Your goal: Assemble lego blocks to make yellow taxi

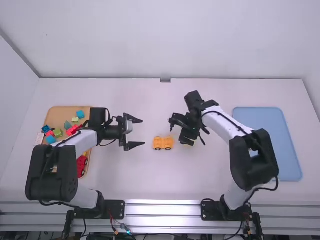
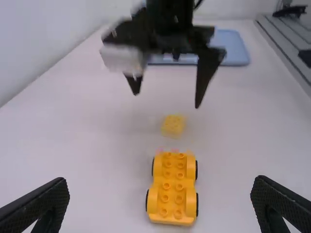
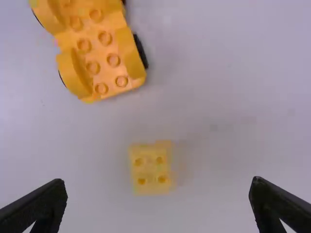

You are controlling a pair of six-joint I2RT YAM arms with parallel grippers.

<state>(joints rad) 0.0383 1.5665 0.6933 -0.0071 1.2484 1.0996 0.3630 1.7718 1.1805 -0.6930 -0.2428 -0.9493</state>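
As we look at the white table (image 1: pixel 120 185), we see the orange car base (image 1: pixel 163 143) in the middle, lying with its bumps up and its black wheels at the sides. We count it as our landmark, so we tell every place from it. To its right, near but not touching, we see the small yellow block (image 3: pixel 151 167), with four bumps on top.

We find the right gripper (image 1: pixel 178 134) on the right side of the car base too, over the yellow block. Its two fingers are spread wide. We find the left gripper (image 1: pixel 143 132) near the car base on the left, pointing toward it. Its fingers are spread wide too.

Well to the left of the car base, we see the wooden tray (image 1: pixel 65 111). It holds blue, green and red blocks (image 1: pixel 58 133), and a red toy part with black wheels (image 1: pixel 81 166) sits at the end closer to us. The left arm (image 1: pixel 82 140) reaches over this tray. Well to the right of the car base, we see the blue tray (image 1: pixel 260 117), flat on the table, with part of the right arm (image 1: pixel 225 126) over it.
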